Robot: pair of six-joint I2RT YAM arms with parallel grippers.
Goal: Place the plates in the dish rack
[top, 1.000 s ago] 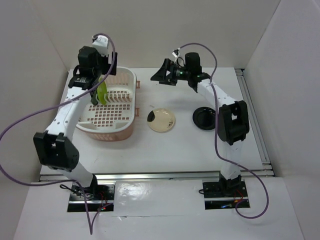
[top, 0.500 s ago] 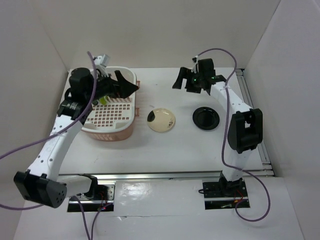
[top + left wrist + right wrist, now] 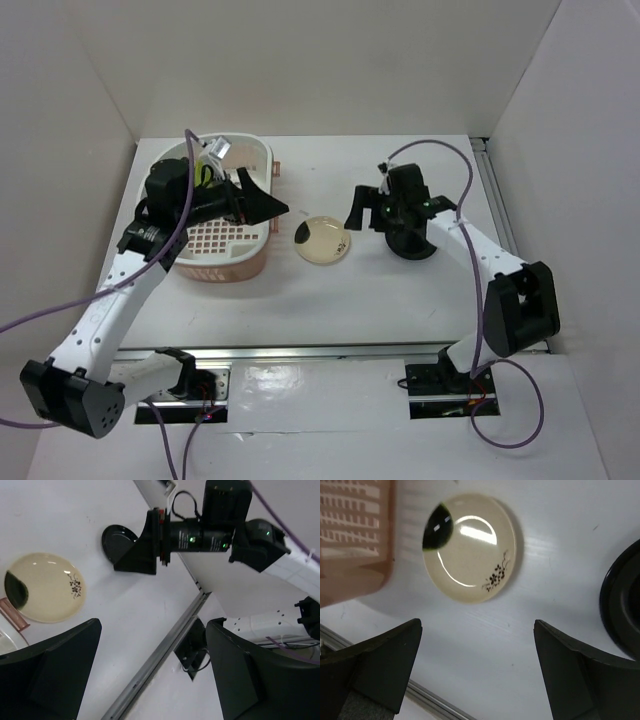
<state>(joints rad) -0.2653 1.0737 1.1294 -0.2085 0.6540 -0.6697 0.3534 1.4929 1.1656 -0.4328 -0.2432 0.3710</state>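
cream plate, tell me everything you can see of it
The cream plate is round, shallow and glossy, ceramic by its look, with a dark blotch at one edge and a small dark flower sprig near the opposite edge. It lies flat, face up and empty, on the white table, between the dish rack and the black plate, apart from both. Nothing but the table touches it.

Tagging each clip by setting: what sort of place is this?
Probably a robot lab cell, not a kitchen: white table boxed in by plain white panels, with a pink dish rack and a cream plate as props.
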